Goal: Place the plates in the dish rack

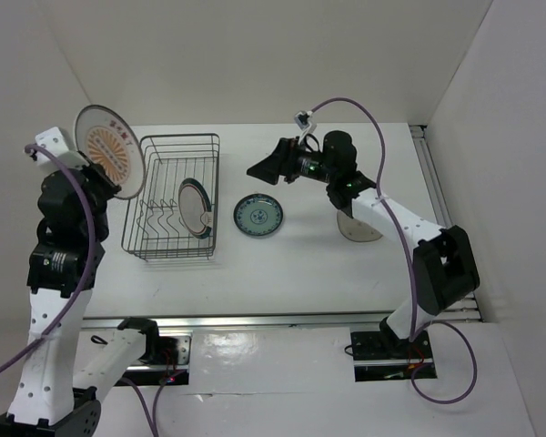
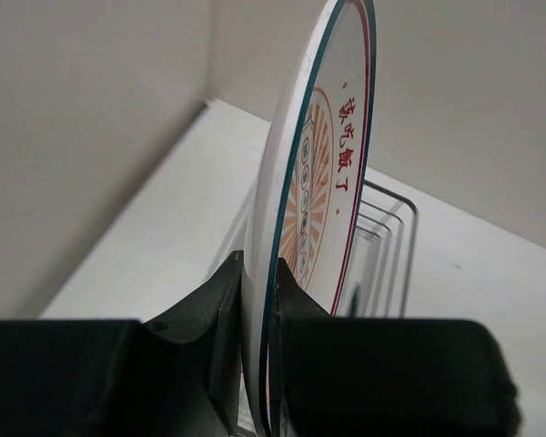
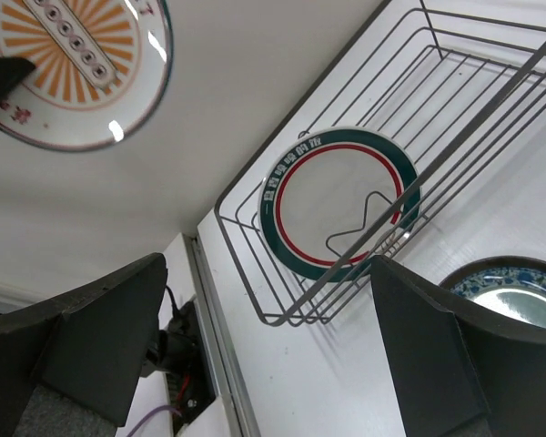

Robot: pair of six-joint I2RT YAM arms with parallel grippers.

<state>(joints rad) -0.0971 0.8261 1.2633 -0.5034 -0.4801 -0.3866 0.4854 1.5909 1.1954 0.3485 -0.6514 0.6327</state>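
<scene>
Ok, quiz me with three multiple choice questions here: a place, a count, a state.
1. Where is the blue plate? A in the rack; B flat on the table beside it; C held in the air.
2. How many plates stand in the rack? A one; B none; C two.
3. The left gripper is: A open; B shut on nothing; C shut on the sunburst plate.
Answers: 1 B, it lies right of the rack. 2 A, only the ringed plate stands there. 3 C, its fingers clamp the rim.
</scene>
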